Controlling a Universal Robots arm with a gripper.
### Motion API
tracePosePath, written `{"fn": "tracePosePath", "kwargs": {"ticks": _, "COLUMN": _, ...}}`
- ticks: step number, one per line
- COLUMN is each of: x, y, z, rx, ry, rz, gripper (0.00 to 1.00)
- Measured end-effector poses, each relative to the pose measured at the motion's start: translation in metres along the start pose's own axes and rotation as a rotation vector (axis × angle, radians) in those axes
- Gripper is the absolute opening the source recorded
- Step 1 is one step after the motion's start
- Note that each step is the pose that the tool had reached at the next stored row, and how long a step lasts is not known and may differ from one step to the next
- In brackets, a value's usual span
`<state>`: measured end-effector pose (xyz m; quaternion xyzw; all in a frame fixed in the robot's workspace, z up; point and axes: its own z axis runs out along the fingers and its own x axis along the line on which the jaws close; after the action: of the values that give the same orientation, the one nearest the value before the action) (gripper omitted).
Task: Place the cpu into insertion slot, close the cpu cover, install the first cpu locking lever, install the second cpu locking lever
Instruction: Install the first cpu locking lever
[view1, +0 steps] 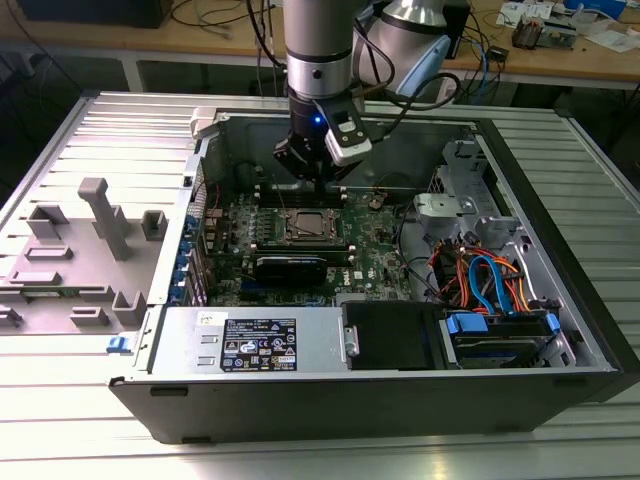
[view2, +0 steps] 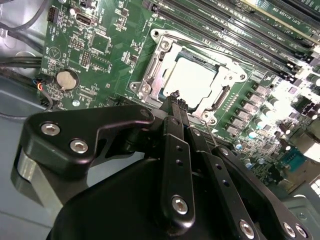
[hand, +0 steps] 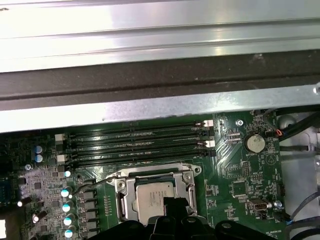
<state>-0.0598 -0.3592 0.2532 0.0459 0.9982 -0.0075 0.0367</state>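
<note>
The cpu (view2: 192, 80) (hand: 152, 195), a dull silver square, lies in the insertion slot (view1: 305, 226) on the green motherboard. The cpu cover (view2: 161, 62) (hand: 121, 194), a silver frame, lies flat around the chip in both wrist views. My gripper (view1: 316, 183) (view2: 177, 98) (hand: 175, 205) hangs just over the socket's edge. Its black fingers (view2: 175, 150) are pressed together, with nothing seen between the tips. A thin wire lever (view2: 209, 132) stands up beside the fingers, and another wire lever (hand: 94, 183) runs along the socket's side.
Long memory slots (hand: 135, 145) run beside the socket, with a coin battery (hand: 254, 143) close by. A black card (view1: 290, 268), a power supply (view1: 250, 345) and drive cables (view1: 490, 280) share the open case. The case's metal wall (hand: 150, 105) rises behind the board. A grey fixture (view1: 95, 245) sits at the exterior view's left.
</note>
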Motion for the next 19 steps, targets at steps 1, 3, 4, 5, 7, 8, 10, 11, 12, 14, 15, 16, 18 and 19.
{"fn": "tracePosePath", "kwargs": {"ticks": 1, "x": 0.0, "y": 0.0, "z": -0.0001, "rx": 0.0001, "ry": 0.0001, "rz": 0.0, "gripper": 0.11}}
{"fn": "tracePosePath", "kwargs": {"ticks": 3, "x": 0.0, "y": 0.0, "z": -0.0001, "rx": 0.0002, "ry": 0.0001, "rz": -0.001, "gripper": 0.11}}
{"fn": "tracePosePath", "kwargs": {"ticks": 4, "x": 0.0, "y": 0.0, "z": -0.0001, "rx": 0.0002, "ry": 0.0002, "rz": -0.001, "gripper": 0.11}}
{"fn": "tracePosePath", "kwargs": {"ticks": 5, "x": 0.0, "y": 0.0, "z": -0.0001, "rx": 0.0002, "ry": 0.0001, "rz": -0.001, "gripper": 0.11}}
{"fn": "tracePosePath", "kwargs": {"ticks": 7, "x": 0.0, "y": 0.0, "z": -0.0001, "rx": 0.0002, "ry": 0.0002, "rz": -0.001, "gripper": 0.11}}
{"fn": "tracePosePath", "kwargs": {"ticks": 8, "x": 0.0, "y": 0.0, "z": -0.0001, "rx": 0.0002, "ry": 0.0001, "rz": -0.001, "gripper": 0.11}}
{"fn": "tracePosePath", "kwargs": {"ticks": 10, "x": 0.0, "y": 0.0, "z": -0.0001, "rx": 0.0002, "ry": 0.0001, "rz": -0.001, "gripper": 0.11}}
{"fn": "tracePosePath", "kwargs": {"ticks": 11, "x": 0.0, "y": 0.0, "z": -0.0001, "rx": 0.0002, "ry": 0.0002, "rz": -0.001, "gripper": 0.11}}
{"fn": "tracePosePath", "kwargs": {"ticks": 12, "x": 0.0, "y": 0.0, "z": -0.0001, "rx": 0.0001, "ry": 0.0001, "rz": -0.001, "gripper": 0.11}}
{"fn": "tracePosePath", "kwargs": {"ticks": 14, "x": 0.0001, "y": 0.0, "z": -0.0001, "rx": 0.0002, "ry": 0.0002, "rz": -0.002, "gripper": 0.11}}
{"fn": "tracePosePath", "kwargs": {"ticks": 15, "x": 0.0002, "y": 0.0, "z": -0.0002, "rx": 0.0002, "ry": 0.0009, "rz": -0.002, "gripper": 0.11}}
{"fn": "tracePosePath", "kwargs": {"ticks": 16, "x": 0.0004, "y": -0.0001, "z": -0.0002, "rx": 0.0007, "ry": 0.0035, "rz": -0.002, "gripper": 0.11}}
{"fn": "tracePosePath", "kwargs": {"ticks": 18, "x": 0.001, "y": -0.0001, "z": -0.0002, "rx": 0.0006, "ry": 0.0044, "rz": -0.002, "gripper": 0.11}}
{"fn": "tracePosePath", "kwargs": {"ticks": 19, "x": 0.0025, "y": -0.0002, "z": -0.0001, "rx": 0.0003, "ry": 0.0043, "rz": -0.002, "gripper": 0.11}}
